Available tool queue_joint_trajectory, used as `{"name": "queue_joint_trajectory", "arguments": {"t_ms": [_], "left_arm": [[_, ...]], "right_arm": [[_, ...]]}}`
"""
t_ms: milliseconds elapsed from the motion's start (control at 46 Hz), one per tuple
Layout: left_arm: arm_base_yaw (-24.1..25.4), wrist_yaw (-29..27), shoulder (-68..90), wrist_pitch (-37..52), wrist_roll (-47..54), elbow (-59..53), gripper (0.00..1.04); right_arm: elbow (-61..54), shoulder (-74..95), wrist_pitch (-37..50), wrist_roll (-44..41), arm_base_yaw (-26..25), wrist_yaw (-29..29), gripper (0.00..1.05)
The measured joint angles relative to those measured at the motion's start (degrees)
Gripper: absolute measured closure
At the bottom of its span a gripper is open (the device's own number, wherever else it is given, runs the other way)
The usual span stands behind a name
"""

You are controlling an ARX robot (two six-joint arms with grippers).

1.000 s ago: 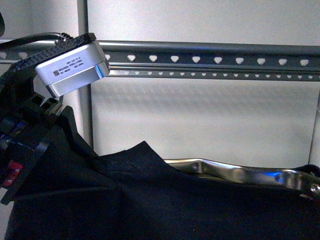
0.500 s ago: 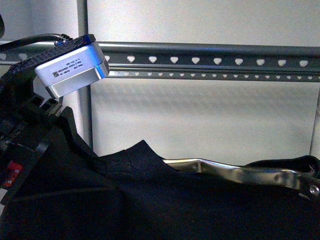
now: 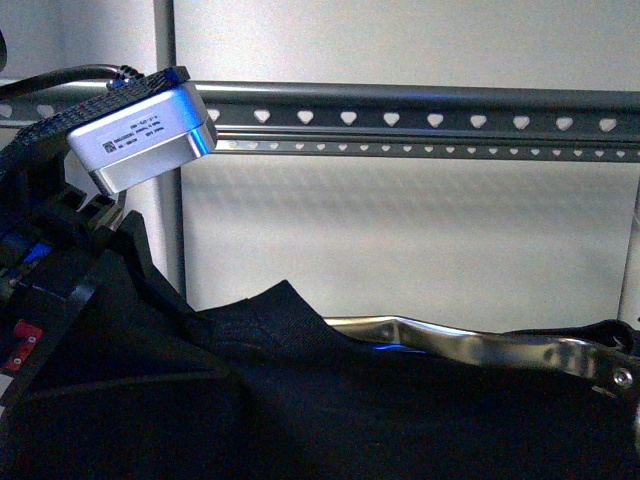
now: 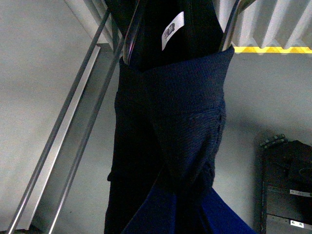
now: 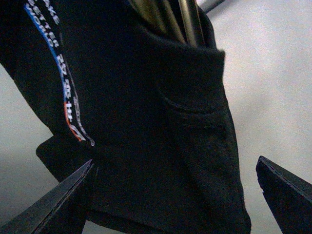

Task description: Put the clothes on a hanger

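The clothes, a black T-shirt (image 3: 300,400), fill the bottom of the front view, draped over a small shiny hook hanger (image 3: 470,345). The grey rack rail (image 3: 400,105) with heart-shaped holes runs across above them. My left gripper (image 4: 183,197) is shut on a bunched fold of the shirt (image 4: 175,112); its blue fingers (image 4: 146,219) show beside the fabric. My right gripper (image 5: 170,195) is open, its fingers (image 5: 48,204) spread either side of the shirt's collar part (image 5: 146,122). White lettering (image 5: 58,53) shows on the shirt.
My left arm with its silver camera box (image 3: 140,135) fills the left of the front view. A grey rack upright (image 3: 165,210) stands behind it. Slanted metal bars (image 4: 63,131) and a dark box (image 4: 287,185) show in the left wrist view. A white wall (image 3: 400,240) is behind.
The shiny hanger's right end has hardly moved, but the shirt over it has shifted a little. My left arm has hardly moved.
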Motion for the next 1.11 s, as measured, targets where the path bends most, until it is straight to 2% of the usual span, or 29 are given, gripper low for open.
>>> {"name": "queue_joint_trajectory", "arguments": {"t_ms": [43,217,348,522,587,696,717,913,1109], "left_arm": [[0.0,0.0,0.0,0.0,0.02,0.0,1.01],[0.0,0.0,0.0,0.0,0.22,0.0,1.01],[0.0,0.0,0.0,0.0,0.22,0.0,1.01],[0.0,0.13,0.0,0.0,0.26,0.0,1.01],[0.0,0.37,0.0,0.02,0.22,0.11,1.01],[0.0,0.48,0.0,0.22,0.22,0.44,1.01],[0.0,0.48,0.0,0.22,0.24,0.46,0.99],[0.0,1.18,-0.09,0.33,0.66,1.07,0.63],[0.0,1.29,-0.11,0.39,0.7,1.09,0.38]], "right_arm": [[0.5,1.66,1.66,1.16,0.11,0.5,0.1],[2.8,6.32,6.84,4.66,0.92,1.38,0.33],[4.44,8.2,7.58,5.99,1.62,1.6,0.47],[5.44,9.4,8.76,8.28,1.84,1.18,0.8],[4.63,9.16,9.42,8.55,1.29,0.17,0.89],[1.64,8.41,9.44,8.83,-0.42,-3.13,0.94],[1.16,8.35,9.44,9.05,-0.79,-3.8,0.94],[-3.15,8.37,11.5,12.68,-5.44,-7.87,0.95],[-3.5,8.68,9.16,13.05,-9.2,-8.87,0.95]]}}
